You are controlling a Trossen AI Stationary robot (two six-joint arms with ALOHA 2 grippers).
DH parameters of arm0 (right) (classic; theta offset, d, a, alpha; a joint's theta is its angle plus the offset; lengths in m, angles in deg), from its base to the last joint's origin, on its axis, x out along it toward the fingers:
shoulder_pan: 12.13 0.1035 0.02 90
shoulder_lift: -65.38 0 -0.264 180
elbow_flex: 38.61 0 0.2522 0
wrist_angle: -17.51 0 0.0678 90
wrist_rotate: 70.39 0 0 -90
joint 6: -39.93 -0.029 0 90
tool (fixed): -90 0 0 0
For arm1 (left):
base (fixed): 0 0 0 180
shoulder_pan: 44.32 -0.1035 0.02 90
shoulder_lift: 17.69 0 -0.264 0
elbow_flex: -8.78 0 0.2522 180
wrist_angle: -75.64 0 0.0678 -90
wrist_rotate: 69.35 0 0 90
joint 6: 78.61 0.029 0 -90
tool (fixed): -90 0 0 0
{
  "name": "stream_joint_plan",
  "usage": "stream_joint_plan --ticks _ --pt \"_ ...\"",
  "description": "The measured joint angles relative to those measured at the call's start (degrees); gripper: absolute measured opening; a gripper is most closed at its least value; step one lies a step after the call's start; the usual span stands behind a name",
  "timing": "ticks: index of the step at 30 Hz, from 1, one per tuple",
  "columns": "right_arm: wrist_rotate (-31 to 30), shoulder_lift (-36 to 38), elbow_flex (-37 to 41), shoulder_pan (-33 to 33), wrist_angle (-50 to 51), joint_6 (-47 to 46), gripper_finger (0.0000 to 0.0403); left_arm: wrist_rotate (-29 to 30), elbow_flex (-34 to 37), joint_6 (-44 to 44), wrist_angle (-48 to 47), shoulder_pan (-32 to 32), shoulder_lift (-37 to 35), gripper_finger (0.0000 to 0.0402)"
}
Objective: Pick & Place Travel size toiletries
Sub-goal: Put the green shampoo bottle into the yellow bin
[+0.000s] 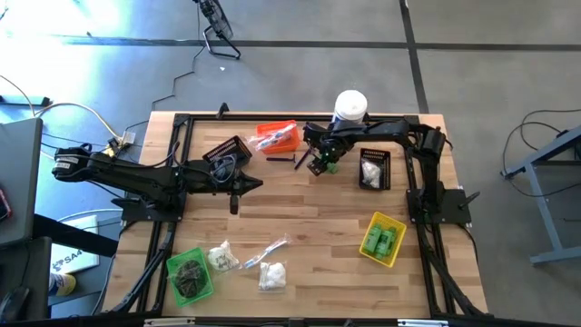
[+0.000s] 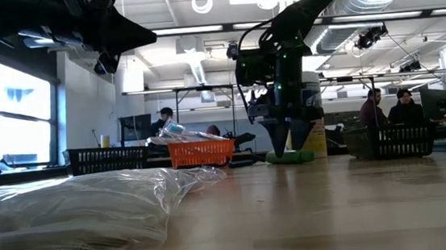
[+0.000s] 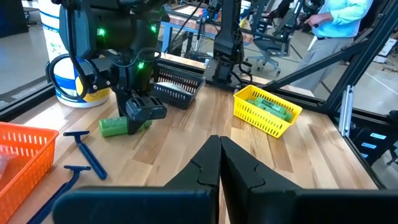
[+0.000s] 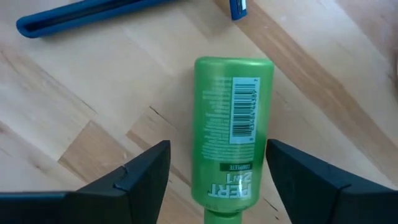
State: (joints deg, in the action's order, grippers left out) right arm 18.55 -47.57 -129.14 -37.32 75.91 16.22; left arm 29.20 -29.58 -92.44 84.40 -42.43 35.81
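Tabletop wrist view alone shows right hand [image 4: 217,171] spread, straddling green bottle [image 4: 231,124].

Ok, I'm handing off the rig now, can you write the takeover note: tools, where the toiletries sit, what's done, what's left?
Right tool: open, straddling a green bottle lying on the table near the white canister; not gripped yet.
Left tool: shut, empty, waiting over the table's left-centre.
Sorted: green bottles in the yellow bin, puffs in the black bin, dark bundles in the green bin, packets in the orange bin.
Left: this bottle, two razors by the orange bin, puff bags and a clear packet at the front.
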Motion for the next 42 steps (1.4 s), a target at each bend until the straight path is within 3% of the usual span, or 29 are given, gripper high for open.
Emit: stream_joint_plan --ticks 15,28,42 --pt "0.0 0.0 0.0 0.0 -0.1 0.0 0.0176 0.0 0.0 0.0 -0.2 0.0 0.0 0.0" --pt "-1.6 -2.1 -0.1 1.4 -1.9 1.5 0.0243 0.0 0.0 0.0 -0.5 0.0 0.0 0.0" --pt "-3.5 -2.0 0.0 1.6 -2.0 2.5 0.0168 0.0 0.0 0.0 -1.8 0.0 0.0 0.0"
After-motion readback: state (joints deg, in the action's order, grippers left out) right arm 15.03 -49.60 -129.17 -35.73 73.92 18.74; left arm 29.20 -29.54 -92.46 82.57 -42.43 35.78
